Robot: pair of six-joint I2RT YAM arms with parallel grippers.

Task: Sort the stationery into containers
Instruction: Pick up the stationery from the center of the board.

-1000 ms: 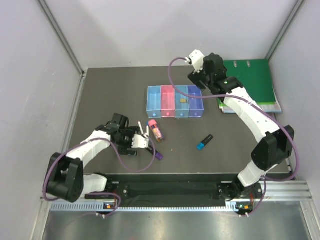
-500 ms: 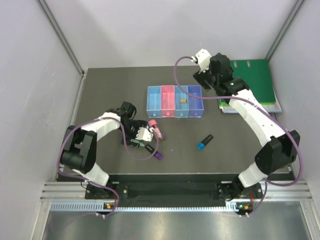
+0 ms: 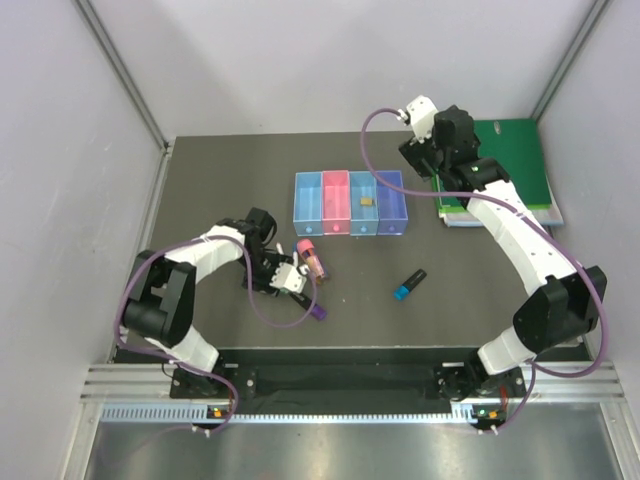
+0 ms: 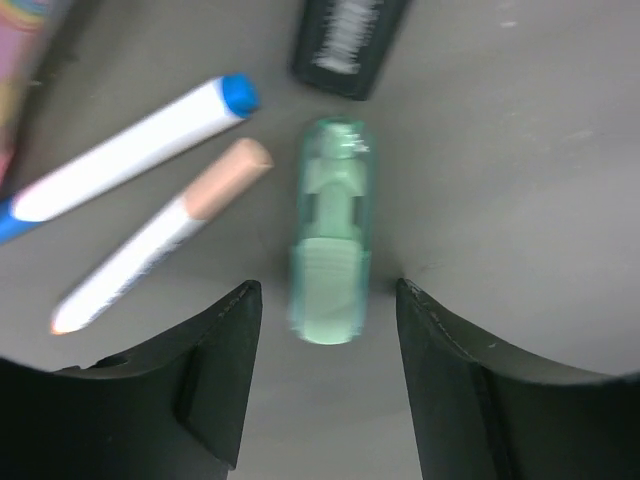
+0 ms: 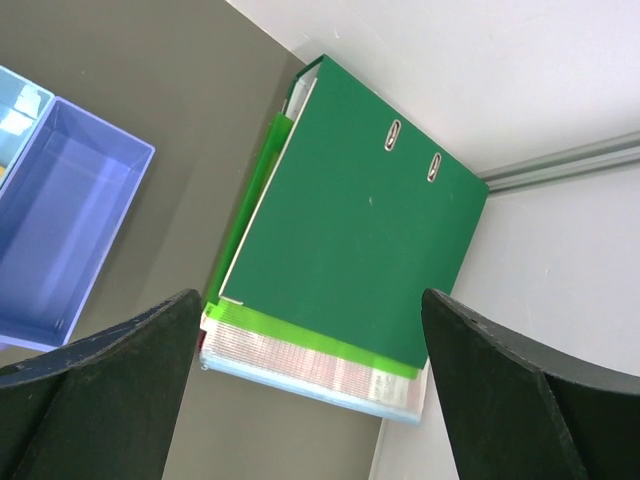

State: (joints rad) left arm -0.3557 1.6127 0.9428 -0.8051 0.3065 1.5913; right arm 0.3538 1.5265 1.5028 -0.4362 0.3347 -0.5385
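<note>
My left gripper (image 3: 278,280) is open and low over a cluster of stationery. In the left wrist view its jaws (image 4: 325,292) straddle the near end of a mint green item (image 4: 332,235) without touching it. Two thin white pens lie to its left, one blue-tipped (image 4: 130,150), one tan-capped (image 4: 160,250). A black marker (image 4: 345,40) lies beyond. A thick pink marker (image 3: 310,258), a purple-ended marker (image 3: 315,308) and a blue-ended marker (image 3: 408,285) lie on the table. Four bins stand in a row: light blue (image 3: 308,203), pink (image 3: 336,203), blue (image 3: 363,215) holding a tan eraser (image 3: 367,200), violet-blue (image 3: 391,203). My right gripper (image 3: 420,150) is open and empty, raised.
A large green ring binder (image 3: 505,165) lies on papers at the back right, under my right gripper's view (image 5: 360,230). The violet-blue bin (image 5: 60,240) shows at that view's left. White walls close in the table on three sides.
My left gripper has swung right and come down over the mint green item and white pens. My right gripper has moved right and back, away from the bins toward the binder.
</note>
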